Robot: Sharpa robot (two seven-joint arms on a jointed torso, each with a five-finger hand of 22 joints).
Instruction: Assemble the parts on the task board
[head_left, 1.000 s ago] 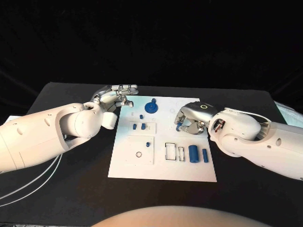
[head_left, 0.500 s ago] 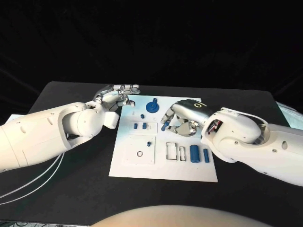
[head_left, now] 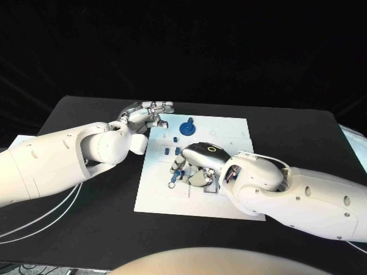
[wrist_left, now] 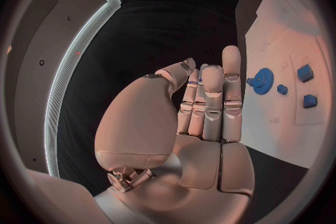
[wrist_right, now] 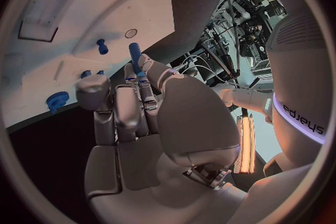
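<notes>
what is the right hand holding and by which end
The right hand pinches a blue peg at its upper end between fingertips. The left hand holds nothing.

The right hand (head_left: pixel 198 166) and its arm sit over the middle and near-right part of the task board (head_left: pixel 155 200), so whatever's there is hidden. The blue peg (wrist_right: pixel 135 56) it pinches is half buried in the fingers. Can't tell how far the peg's lower end is from the board.

Left hand (head_left: pixel 147 112) empty, fingers (wrist_left: pixel 210 95) together.
</notes>
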